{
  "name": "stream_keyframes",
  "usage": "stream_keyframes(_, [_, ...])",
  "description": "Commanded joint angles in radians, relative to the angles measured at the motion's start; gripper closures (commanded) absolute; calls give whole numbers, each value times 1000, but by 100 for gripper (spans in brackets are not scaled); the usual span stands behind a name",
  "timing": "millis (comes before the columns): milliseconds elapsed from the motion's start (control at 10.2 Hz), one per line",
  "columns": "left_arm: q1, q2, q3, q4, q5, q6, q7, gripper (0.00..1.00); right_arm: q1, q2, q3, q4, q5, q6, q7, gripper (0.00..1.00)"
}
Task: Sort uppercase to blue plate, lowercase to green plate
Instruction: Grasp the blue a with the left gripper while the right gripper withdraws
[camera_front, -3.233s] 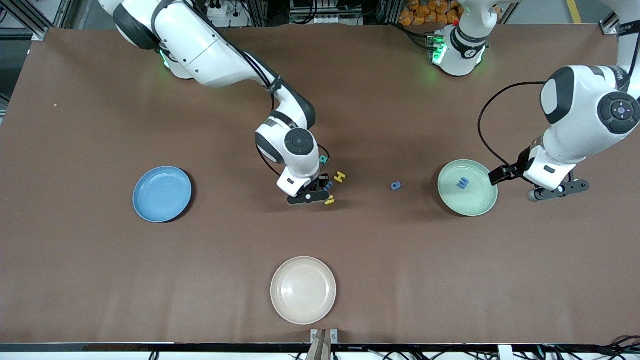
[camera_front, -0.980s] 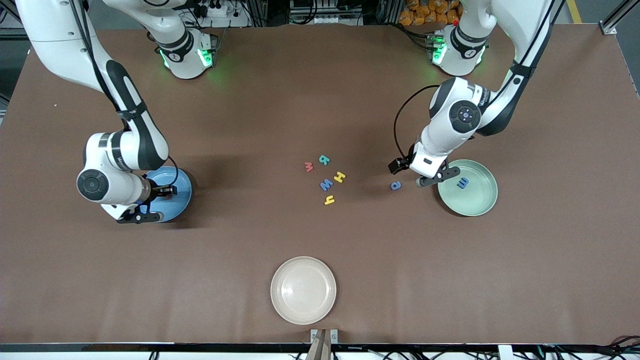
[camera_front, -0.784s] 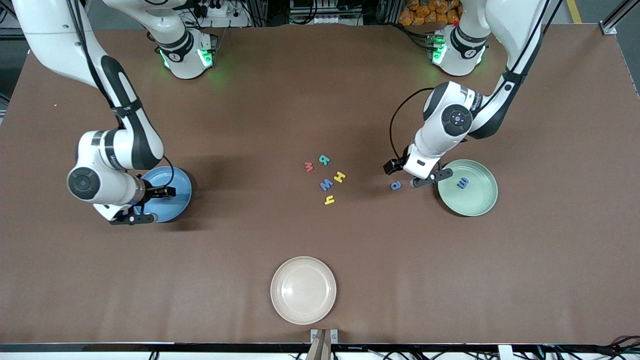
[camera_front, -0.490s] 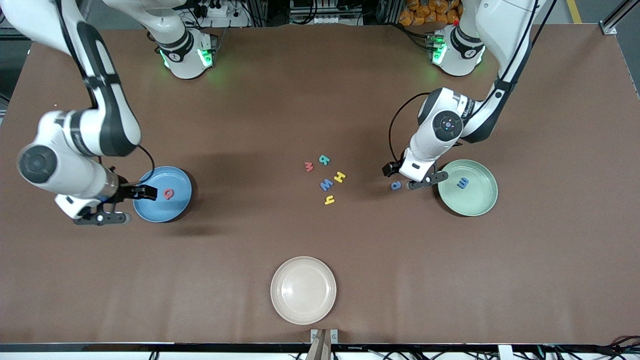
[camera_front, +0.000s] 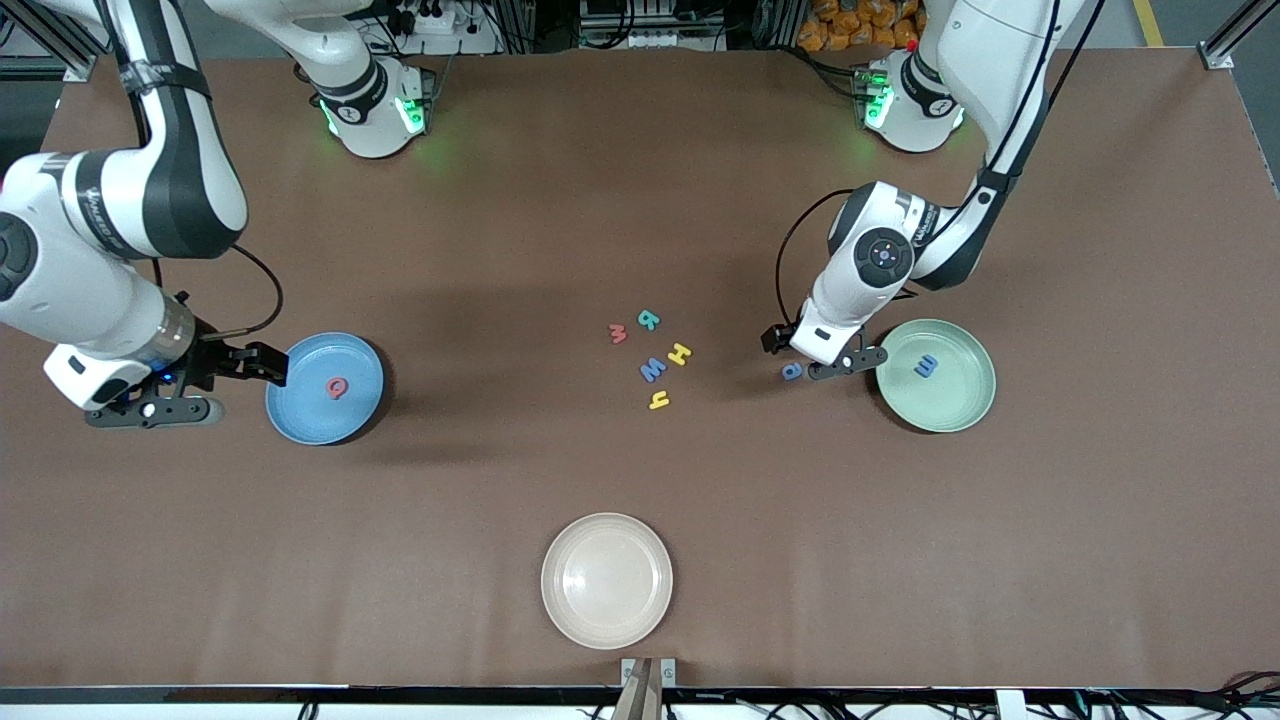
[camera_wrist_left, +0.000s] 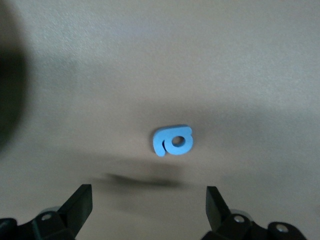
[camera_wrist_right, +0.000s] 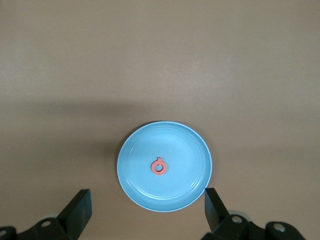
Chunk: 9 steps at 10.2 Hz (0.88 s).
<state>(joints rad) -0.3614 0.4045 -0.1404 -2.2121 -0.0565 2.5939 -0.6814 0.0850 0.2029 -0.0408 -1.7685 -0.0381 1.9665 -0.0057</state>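
The left claw (camera_front: 822, 372) hangs wide open over the rounded blue letter (camera_front: 792, 371) beside the green plate (camera_front: 960, 405). The right claw (camera_front: 150, 411), also wide, is up beside the blue plate (camera_front: 300, 415), where the red Q (camera_front: 337, 387) lies.

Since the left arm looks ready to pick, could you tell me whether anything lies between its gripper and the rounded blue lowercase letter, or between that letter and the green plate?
Nothing visible does. The open left gripper hangs over the rounded blue letter, bare table around it. The green plate lies beside it toward the left arm's end, holding one blue letter.
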Motion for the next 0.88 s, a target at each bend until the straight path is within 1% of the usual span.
stream_keyframes(0, [-105,33,108,29,23,11,19,0,24,-32,-7,12,23,-20,-10,0])
stream_keyframes(98, [-126,40,129,41,23,11,17,0,33,-43,-8,12,23,-20,-8,0])
stream_keyframes(392, [-128,68,142,77,21,11,17,0,50,-60,-8,21,23,-43,-4,0])
stream_keyframes(588, [-129,82,150,101,21,11,17,0,48,-59,-10,84,24,-118,-4,0])
stream_keyframes(784, [-142,99,157,118,15,9,10,0,56,-59,-13,107,50,-129,21,0])
